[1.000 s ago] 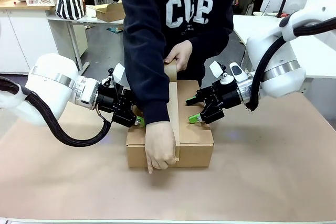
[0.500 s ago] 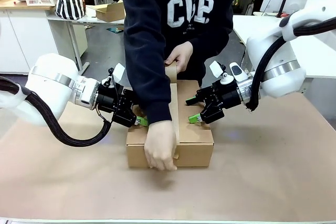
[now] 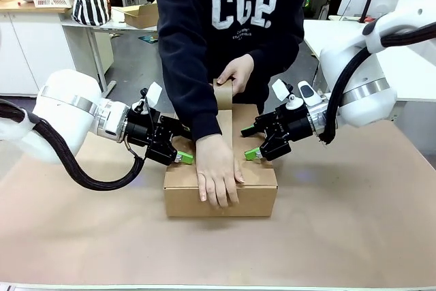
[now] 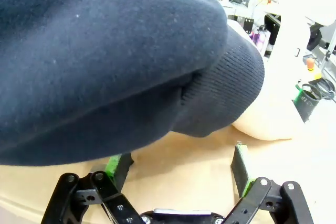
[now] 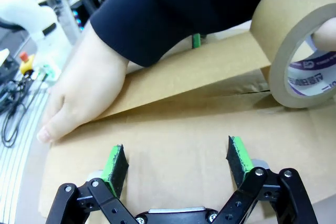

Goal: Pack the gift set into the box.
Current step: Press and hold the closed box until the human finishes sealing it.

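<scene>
Resting my spread, empty left gripper (image 3: 182, 158) and right gripper (image 3: 253, 152) on the large brown cardboard box (image 3: 255, 189), between them a person's hand (image 3: 218, 172) is pressing brown tape (image 5: 205, 74).

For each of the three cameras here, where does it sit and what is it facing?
Front view: between the arms, facing the person across the table; both white arms flank the shallow brown cardboard box.
Left wrist view: on the left arm, open left gripper facing a dark sleeve.
Right wrist view: open right gripper over the box top, brown tape roll.
Shared: the person's pressing hand.
</scene>
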Tool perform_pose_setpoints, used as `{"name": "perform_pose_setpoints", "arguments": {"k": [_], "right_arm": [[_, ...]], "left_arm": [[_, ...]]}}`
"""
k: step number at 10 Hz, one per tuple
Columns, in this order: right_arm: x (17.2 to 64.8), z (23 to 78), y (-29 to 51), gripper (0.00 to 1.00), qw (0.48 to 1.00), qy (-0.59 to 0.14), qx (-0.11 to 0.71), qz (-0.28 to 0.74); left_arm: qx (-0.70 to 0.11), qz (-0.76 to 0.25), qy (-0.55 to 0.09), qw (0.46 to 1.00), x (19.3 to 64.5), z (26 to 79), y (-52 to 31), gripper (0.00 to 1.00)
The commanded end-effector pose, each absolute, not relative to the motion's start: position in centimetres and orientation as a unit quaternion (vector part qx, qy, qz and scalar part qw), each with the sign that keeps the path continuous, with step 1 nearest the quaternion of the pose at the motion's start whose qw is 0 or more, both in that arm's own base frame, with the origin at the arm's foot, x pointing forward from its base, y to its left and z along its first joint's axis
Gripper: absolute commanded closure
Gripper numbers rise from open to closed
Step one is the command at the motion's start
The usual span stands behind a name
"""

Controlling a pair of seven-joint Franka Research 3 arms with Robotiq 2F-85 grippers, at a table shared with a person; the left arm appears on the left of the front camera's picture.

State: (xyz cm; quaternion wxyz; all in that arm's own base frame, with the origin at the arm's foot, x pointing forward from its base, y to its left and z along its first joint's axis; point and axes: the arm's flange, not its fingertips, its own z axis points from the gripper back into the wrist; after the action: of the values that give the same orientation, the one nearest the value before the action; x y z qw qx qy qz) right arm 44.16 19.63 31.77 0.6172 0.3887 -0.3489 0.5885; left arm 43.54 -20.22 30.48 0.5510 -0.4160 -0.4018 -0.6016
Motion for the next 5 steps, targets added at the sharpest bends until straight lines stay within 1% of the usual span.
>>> {"name": "perform_pose_setpoints", "arguments": {"k": [1, 5], "right_arm": [[44.11, 31.65, 19.57, 0.0, 0.62, -0.348, 0.388, 0.586], [44.11, 31.65, 19.57, 0.0, 0.62, -0.348, 0.388, 0.586]], "left_arm": [[-0.418, -0.605, -0.397, 0.549, 43.42, 30.33, -19.99, 0.0], [-0.418, -0.605, -0.397, 0.549, 43.42, 30.33, -19.99, 0.0]]}}
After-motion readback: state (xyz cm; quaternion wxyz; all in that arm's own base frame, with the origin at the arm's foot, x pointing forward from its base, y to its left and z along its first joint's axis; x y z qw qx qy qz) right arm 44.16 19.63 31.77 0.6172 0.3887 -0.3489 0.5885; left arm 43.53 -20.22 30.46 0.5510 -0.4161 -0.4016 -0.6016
